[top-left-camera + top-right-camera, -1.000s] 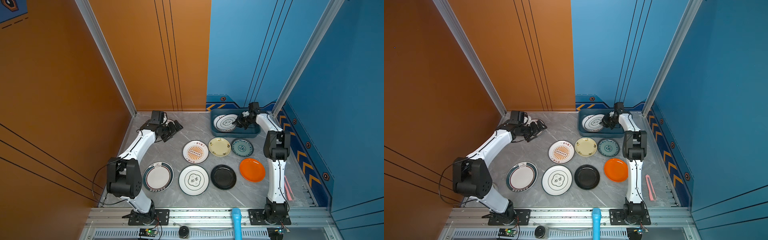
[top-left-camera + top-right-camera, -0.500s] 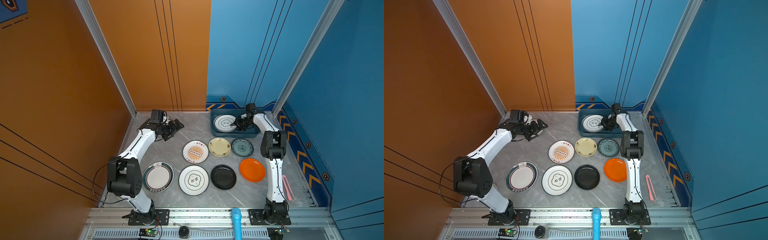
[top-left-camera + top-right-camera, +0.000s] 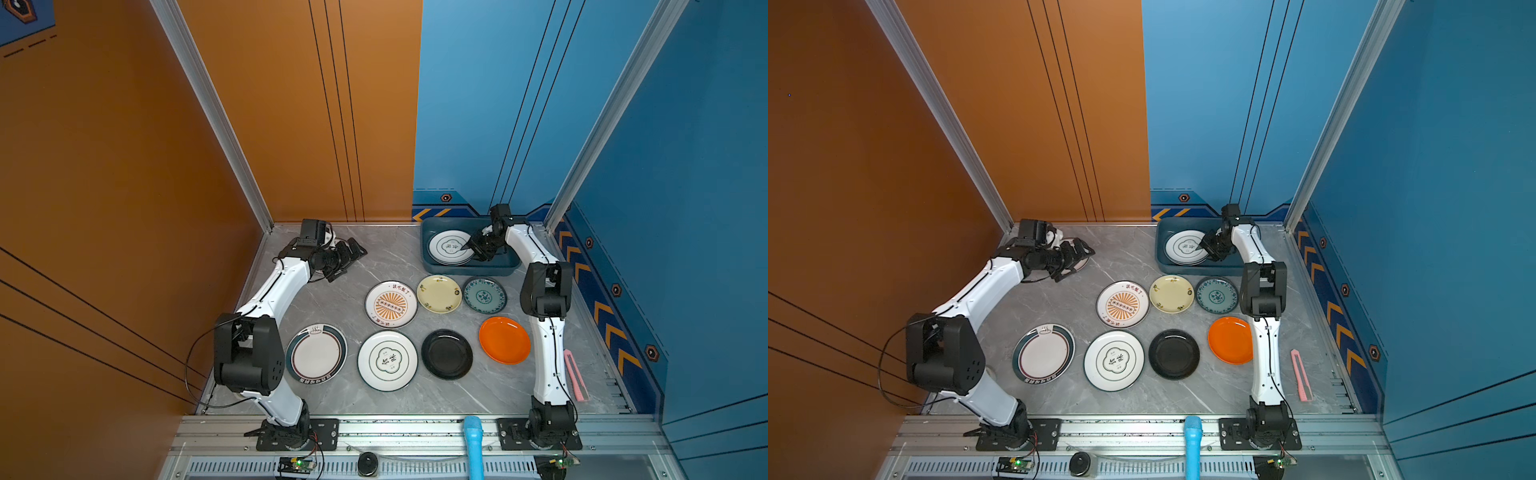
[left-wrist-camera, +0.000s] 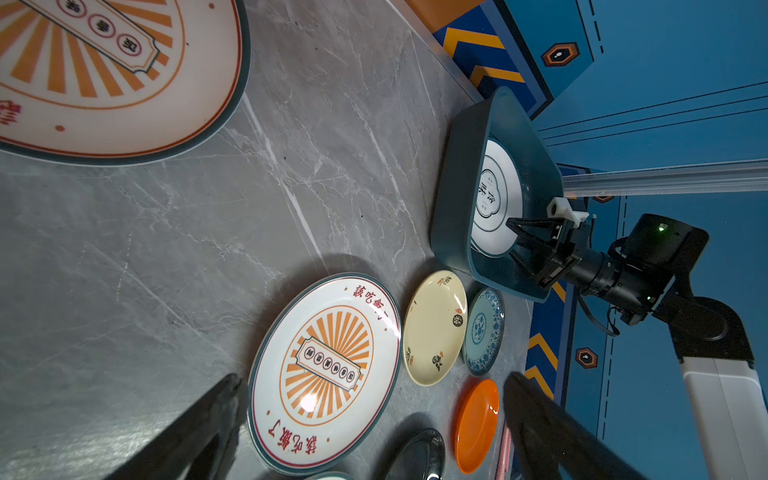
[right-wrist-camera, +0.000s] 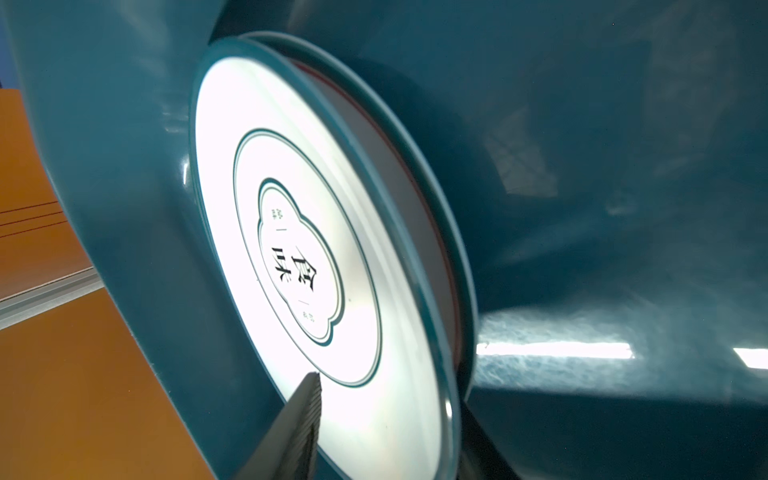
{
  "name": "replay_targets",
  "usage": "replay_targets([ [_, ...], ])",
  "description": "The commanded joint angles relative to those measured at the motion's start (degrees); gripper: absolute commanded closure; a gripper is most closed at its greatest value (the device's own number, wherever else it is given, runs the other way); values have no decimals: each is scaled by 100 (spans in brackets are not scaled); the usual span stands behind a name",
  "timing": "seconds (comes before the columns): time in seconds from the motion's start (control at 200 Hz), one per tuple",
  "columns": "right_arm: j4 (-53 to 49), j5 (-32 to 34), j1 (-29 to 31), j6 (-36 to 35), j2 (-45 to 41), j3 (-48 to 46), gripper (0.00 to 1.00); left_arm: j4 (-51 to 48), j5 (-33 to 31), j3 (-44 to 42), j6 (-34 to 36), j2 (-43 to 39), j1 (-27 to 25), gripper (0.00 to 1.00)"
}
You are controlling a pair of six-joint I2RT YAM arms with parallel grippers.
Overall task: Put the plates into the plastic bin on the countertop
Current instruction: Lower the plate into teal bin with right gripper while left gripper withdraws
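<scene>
Our left gripper (image 3: pixel 355 251) hovers well above the table, jaws spread wide; our right gripper (image 3: pixel 471 249) reaches far forward, jaws partly apart.

Only the rim of a lower plate (image 5: pixel 415 216) shows beneath the emblem plate (image 5: pixel 291 232), whose edge sits between the right claw's (image 5: pixel 392 399) fingers. The finger under it (image 5: pixel 486 453) is a dark blur. Beneath the left claw (image 4: pixel 374 378), a sunburst plate (image 4: pixel 104 62) runs off the frame. That claw's blurred fingers (image 4: pixel 199 424) are cropped as well.
</scene>
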Motion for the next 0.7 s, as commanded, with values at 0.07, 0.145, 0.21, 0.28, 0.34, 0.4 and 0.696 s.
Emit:
replay_targets([
  [0.07, -403, 318, -53, -159, -282, 159, 54, -39, 158, 92, 154, 77, 31, 2],
  [0.145, -428, 322, -70, -175, -303, 160, 54, -39, 164, 93, 164, 86, 30, 2],
  [0.21, -449, 322, -79, -194, -321, 160, 54, -39, 169, 84, 182, 88, 22, 3],
  [0.28, -465, 324, -95, -210, -342, 160, 54, -39, 175, 62, 203, 86, 22, 3],
  [0.34, -467, 326, -105, -219, -360, 159, 54, -39, 175, 41, 225, 87, 22, 3],
  [0.4, -467, 322, -114, -220, -376, 160, 54, -47, 175, 11, 247, 79, 22, 3],
  [0.696, -468, 260, -184, -246, -473, 233, 54, -39, 166, -74, 290, 69, -13, 3],
])
